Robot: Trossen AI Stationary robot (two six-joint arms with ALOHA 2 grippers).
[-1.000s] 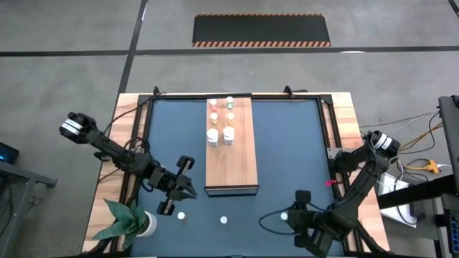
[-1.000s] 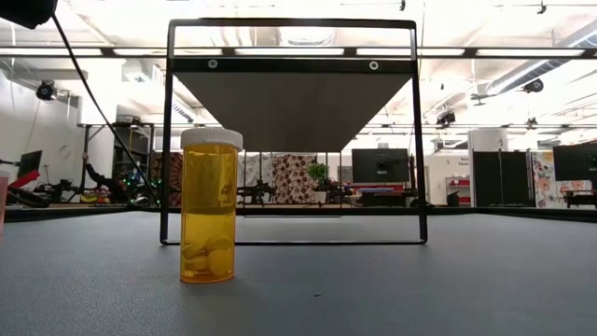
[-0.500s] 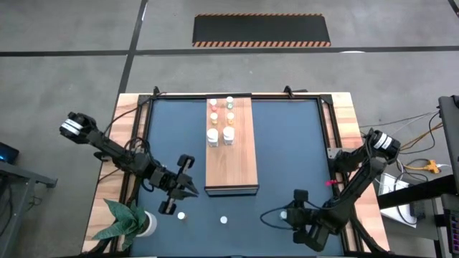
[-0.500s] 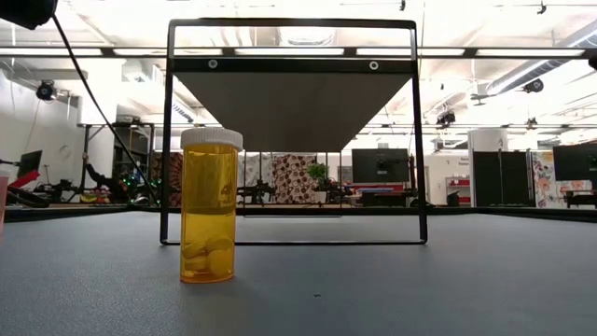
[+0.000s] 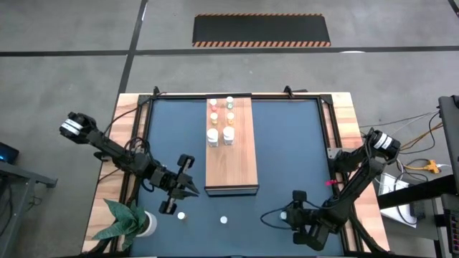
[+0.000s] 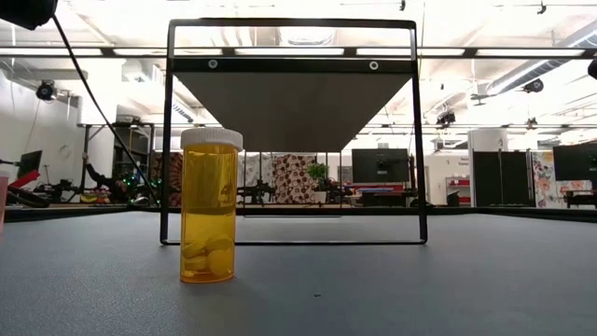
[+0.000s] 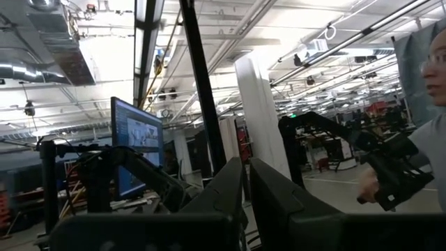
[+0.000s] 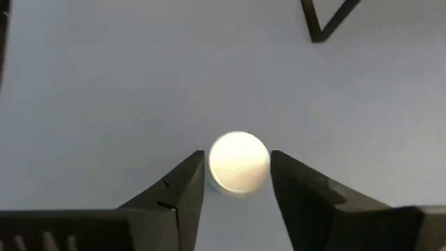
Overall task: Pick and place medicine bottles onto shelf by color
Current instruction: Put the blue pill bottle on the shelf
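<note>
My right hand [image 8: 238,183] stood open astride a white-capped bottle [image 8: 238,162] on the surface; I needed centred fingers [image 8: 187,188] before squeezing gently.

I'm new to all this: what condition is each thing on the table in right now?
Left gripper: shut, empty, beside the shelf's near end.
Right gripper: open, straddling a white-capped bottle.
Shelf: holds six upright bottles at its far end.
Loose bottles: upright on the mat.
Plant: upright.
</note>
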